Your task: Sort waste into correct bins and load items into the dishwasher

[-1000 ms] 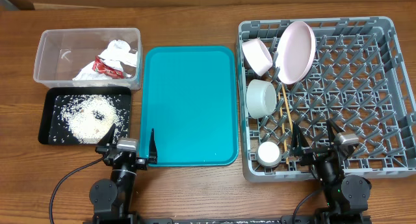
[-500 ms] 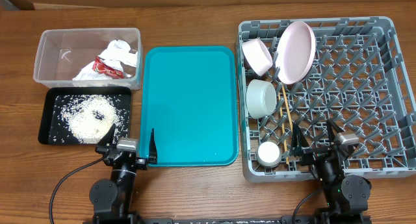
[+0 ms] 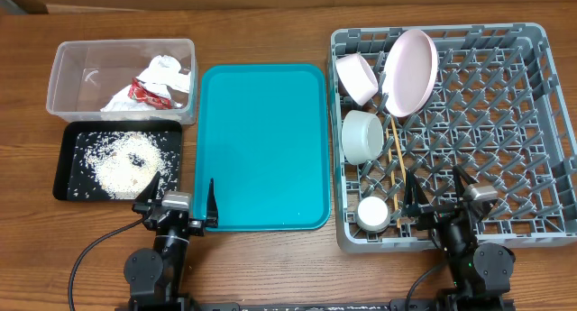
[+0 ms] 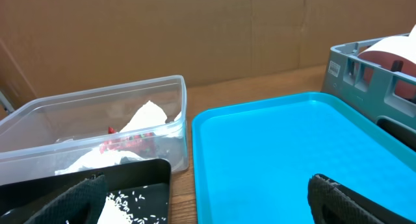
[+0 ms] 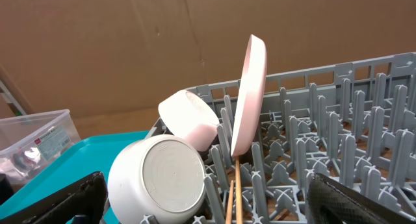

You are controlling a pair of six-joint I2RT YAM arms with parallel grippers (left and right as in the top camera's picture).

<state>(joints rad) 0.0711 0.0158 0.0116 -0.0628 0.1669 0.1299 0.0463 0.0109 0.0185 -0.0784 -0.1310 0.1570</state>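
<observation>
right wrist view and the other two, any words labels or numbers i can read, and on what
No text can be read in any view.
Clear tub: small print shows at its wall in the right wrist view, too blurred to read.
Red wrapper: any print on it is too small to read.

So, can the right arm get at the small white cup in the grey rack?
Probably yes. The small white cup sits in the near corner of the grey plastic dish rack, just beside the open right claw, with nothing over it; only the thin wooden chopsticks lie close.
</observation>
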